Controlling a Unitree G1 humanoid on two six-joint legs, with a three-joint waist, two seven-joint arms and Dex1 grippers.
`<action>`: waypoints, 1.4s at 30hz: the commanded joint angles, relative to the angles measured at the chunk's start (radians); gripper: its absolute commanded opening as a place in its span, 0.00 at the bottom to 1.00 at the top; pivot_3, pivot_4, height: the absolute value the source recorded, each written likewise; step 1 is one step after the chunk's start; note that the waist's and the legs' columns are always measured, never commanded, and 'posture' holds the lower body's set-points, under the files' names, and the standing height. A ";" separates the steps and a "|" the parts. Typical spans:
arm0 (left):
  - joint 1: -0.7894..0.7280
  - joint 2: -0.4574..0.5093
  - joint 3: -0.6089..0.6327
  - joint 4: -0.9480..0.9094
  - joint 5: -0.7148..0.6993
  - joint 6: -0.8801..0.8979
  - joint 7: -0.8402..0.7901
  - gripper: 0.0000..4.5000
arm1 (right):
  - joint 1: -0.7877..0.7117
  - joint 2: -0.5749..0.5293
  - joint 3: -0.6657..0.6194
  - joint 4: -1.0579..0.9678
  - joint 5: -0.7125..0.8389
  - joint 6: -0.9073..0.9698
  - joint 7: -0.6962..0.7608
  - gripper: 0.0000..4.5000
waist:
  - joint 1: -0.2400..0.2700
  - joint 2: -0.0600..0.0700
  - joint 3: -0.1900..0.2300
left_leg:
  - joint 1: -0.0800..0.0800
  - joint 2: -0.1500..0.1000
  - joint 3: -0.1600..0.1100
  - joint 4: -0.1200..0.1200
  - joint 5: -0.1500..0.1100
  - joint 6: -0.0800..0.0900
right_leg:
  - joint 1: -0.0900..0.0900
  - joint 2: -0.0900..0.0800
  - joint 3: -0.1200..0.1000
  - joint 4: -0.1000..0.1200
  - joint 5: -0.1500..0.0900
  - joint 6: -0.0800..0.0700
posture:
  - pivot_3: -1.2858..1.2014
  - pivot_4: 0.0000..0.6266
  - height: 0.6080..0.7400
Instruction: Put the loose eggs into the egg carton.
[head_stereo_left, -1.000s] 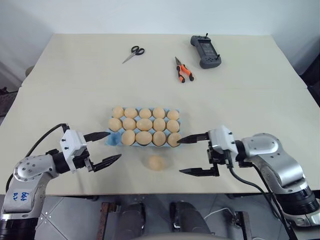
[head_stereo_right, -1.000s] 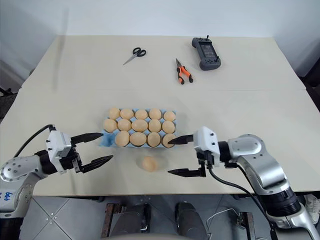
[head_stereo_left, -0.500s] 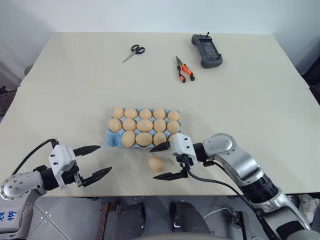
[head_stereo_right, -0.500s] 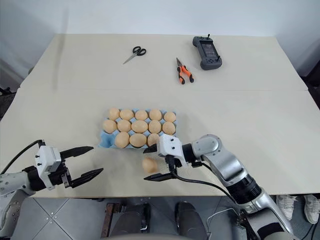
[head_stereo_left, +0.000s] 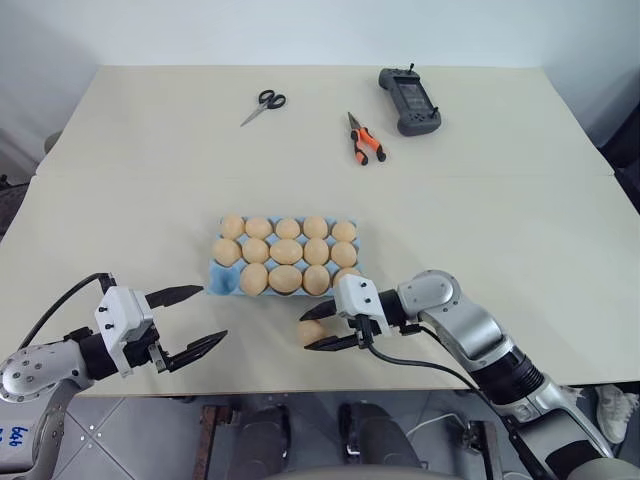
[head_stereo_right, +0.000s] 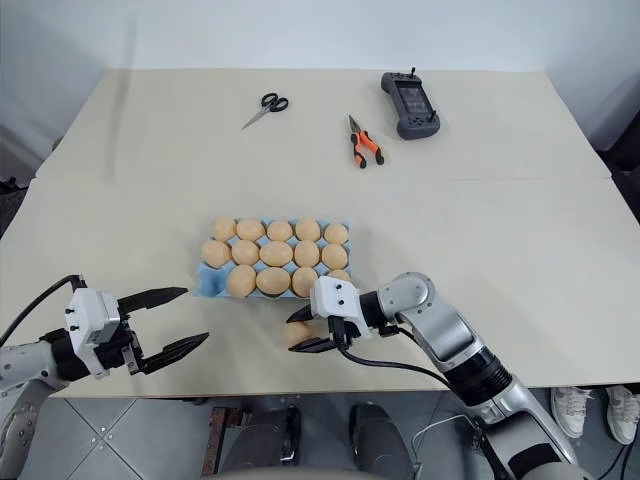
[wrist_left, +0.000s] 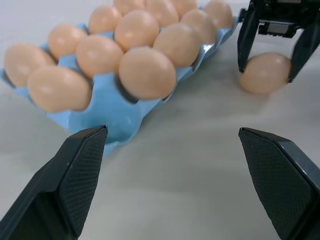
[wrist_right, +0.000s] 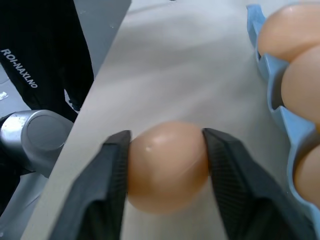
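Right gripper has come in low from the right and closed on the one loose egg; a second ago its jaws stood wide and clear of it. The wrist view shows both fingers pressed against the egg's flanks. The egg still sits on the table, just in front of the carton and not yet lifted.

Left gripper stands open, holding nothing, near the table's front edge, apart from the carton's front-left corner.

Carton: fourteen cups appear filled. The front-left cup shows bare blue and is judged the only vacancy. With the grasp made, what remains is a lift and a carry leftward along the front row to that cup.

Surface: pale, flat tabletop with a seam across the middle. Toward the far edge lie scissors, orange-handled pliers and a dark handheld controller, all well clear of the work. Beyond stands a plain light wall; grey floor shows below the near edge.
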 joint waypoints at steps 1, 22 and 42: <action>0.009 -0.010 0.031 -0.018 -0.018 -0.004 0.016 1.00 | -0.033 0.009 -0.017 0.008 0.018 -0.018 0.036 0.35 | -0.001 0.000 0.000 | 0.000 0.000 0.000 0.000 0.000 0.000 | 0.000 0.000 0.000 0.000 0.000 0.000 | 0.52 0.24 1.00; 0.045 -0.050 0.070 -0.041 -0.030 0.000 0.081 1.00 | -0.194 0.150 -0.091 -0.021 0.171 0.105 0.028 0.35 | -0.014 0.000 0.000 | 0.000 0.000 0.000 0.000 0.000 0.000 | 0.000 0.000 0.000 0.001 0.000 0.000 | 0.52 0.24 1.00; 0.162 -0.166 0.158 -0.048 -0.035 -0.035 0.173 1.00 | -0.487 0.556 0.021 0.493 -0.155 -0.012 -0.287 0.35 | -0.025 -0.003 -0.002 | -0.007 -0.001 0.003 0.000 0.000 -0.002 | -0.013 -0.002 -0.002 0.009 0.000 0.000 | 0.52 0.24 1.00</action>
